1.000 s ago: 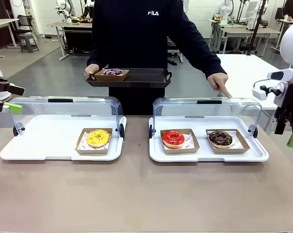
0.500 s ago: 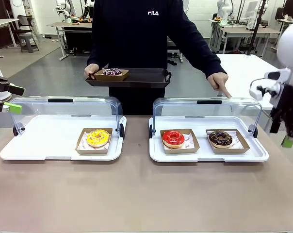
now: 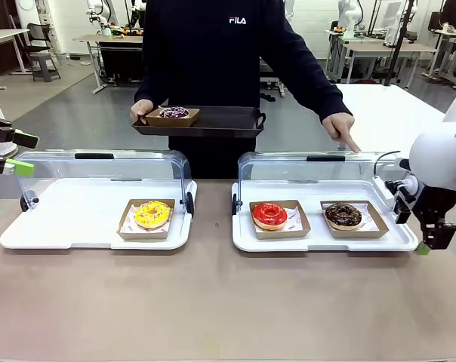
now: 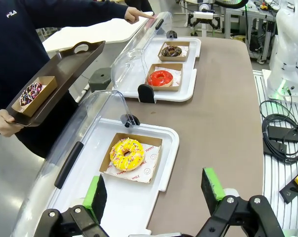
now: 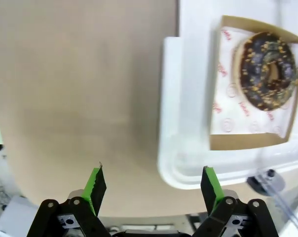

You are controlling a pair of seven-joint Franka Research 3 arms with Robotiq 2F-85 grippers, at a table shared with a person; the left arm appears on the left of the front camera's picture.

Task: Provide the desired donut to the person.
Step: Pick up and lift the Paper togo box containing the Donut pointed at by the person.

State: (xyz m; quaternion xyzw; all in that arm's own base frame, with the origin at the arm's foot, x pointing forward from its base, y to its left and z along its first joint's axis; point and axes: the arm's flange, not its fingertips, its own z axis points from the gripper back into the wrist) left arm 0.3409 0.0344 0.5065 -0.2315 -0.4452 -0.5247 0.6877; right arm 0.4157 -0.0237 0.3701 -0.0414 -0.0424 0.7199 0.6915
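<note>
The person [image 3: 213, 68] stands across the table, holding a black tray [image 3: 228, 121] with a sprinkled donut [image 3: 174, 112] in one hand. The other hand [image 3: 343, 130] points a finger at the clear lid [image 3: 322, 160] behind the chocolate donut [image 3: 343, 216] [image 5: 267, 69]. That donut lies in a paper tray beside a red donut [image 3: 269, 215] on the right white tray [image 3: 318, 243]. My right gripper [image 3: 430, 243] [image 5: 152, 186] hangs open, pointing down just off that tray's right end. My left gripper [image 3: 23, 153] [image 4: 154, 192] is open at the far left, above the table.
A yellow donut [image 3: 152, 213] [image 4: 127, 153] sits in a paper tray on the left white tray [image 3: 69, 219], whose clear lid [image 3: 100, 160] stands raised. The near half of the brown table [image 3: 228, 302] is bare. Cables lie on the slotted platform beside the table.
My right arm has dropped from high at the right edge down to beside the right tray's end. The left arm and the person's pointing hand have stayed put.
</note>
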